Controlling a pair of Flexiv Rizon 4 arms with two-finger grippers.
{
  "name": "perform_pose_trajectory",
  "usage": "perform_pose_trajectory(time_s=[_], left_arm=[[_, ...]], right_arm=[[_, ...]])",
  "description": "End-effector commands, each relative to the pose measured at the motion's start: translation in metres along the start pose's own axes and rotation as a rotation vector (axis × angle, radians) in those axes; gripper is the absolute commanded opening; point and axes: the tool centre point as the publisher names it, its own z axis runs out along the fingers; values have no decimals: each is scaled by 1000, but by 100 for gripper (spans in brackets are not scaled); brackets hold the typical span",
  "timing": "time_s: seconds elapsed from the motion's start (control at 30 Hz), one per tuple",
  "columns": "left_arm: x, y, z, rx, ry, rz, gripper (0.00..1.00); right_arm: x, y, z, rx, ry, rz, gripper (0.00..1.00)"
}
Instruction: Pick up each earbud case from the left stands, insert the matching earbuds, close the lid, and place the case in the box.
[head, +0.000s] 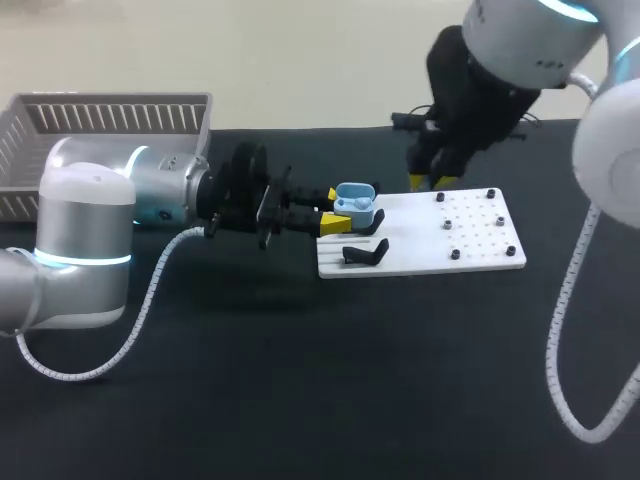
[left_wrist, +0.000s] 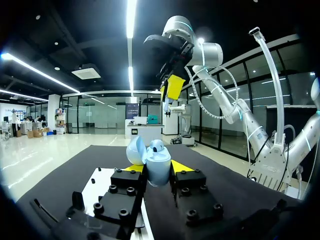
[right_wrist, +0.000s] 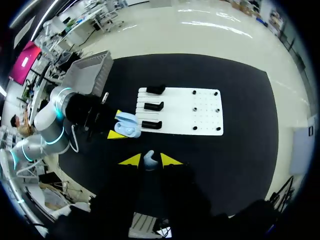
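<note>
A light blue earbud case (head: 356, 205) with its lid up sits between the yellow tips of my left gripper (head: 332, 211), which is shut on it over the left edge of the white board (head: 470, 245). In the left wrist view the case (left_wrist: 159, 170) stands upright, with an earbud showing in it and the lid (left_wrist: 135, 149) tipped back. My right gripper (head: 430, 182) hangs above the board's far edge. In the right wrist view it (right_wrist: 150, 161) is shut on a small pale earbud (right_wrist: 150, 159), high over the table.
Black stands (head: 363, 254) sit on the board's left part and small black pegs (head: 470, 222) on its right part. A grey mesh basket (head: 110, 120) stands at the table's far left. The table top is black cloth.
</note>
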Motion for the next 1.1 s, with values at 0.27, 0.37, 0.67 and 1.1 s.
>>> perform_pose_trajectory(time_s=[0.27, 0.37, 0.67, 1.1], left_arm=[[1, -1, 0, -2, -3, 3, 0], [1, -1, 0, -2, -3, 3, 0], [1, -1, 0, -2, -3, 3, 0], [1, -1, 0, -2, -3, 3, 0]], right_arm=[[-21, 43, 25, 21, 60, -113, 0], [-23, 49, 29, 12, 72, -125, 0], [-25, 62, 44, 9, 111, -144, 0], [-20, 64, 60, 29, 114, -167, 0]])
